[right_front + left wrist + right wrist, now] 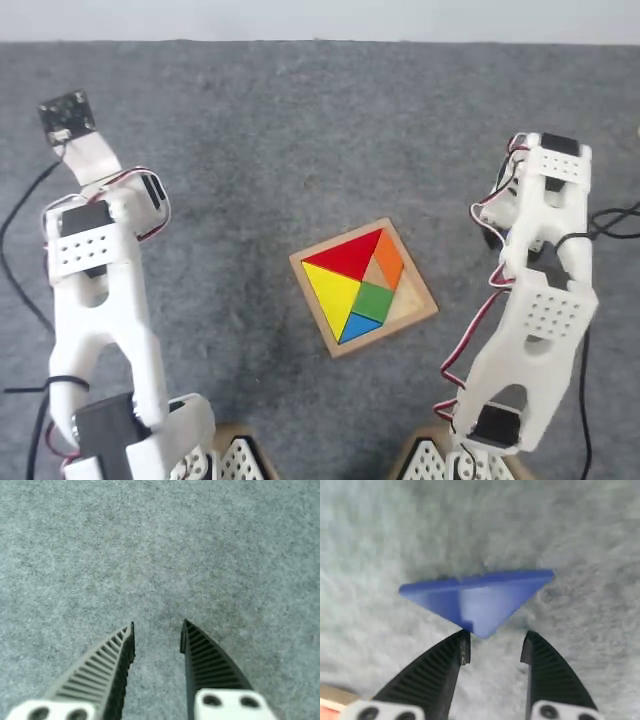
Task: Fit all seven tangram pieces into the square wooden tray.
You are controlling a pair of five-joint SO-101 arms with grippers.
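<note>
The square wooden tray (416,300) lies turned on the grey carpet at the middle. It holds a red triangle (348,258), a yellow triangle (335,292), a green square (375,300), an orange piece (390,260) and a light blue triangle (358,327). Bare wood shows along its right side. A dark blue triangle (477,597) lies flat on the carpet outside the tray. My right gripper (496,637) is open just short of it, and the triangle's near corner points into the gap. My left gripper (157,625) is open over bare carpet.
The left arm (95,260) stands at the table's left and the right arm (540,290) at its right, with the tray between them. A bit of the tray's edge (332,696) shows beside the right gripper. Cables trail by both arms.
</note>
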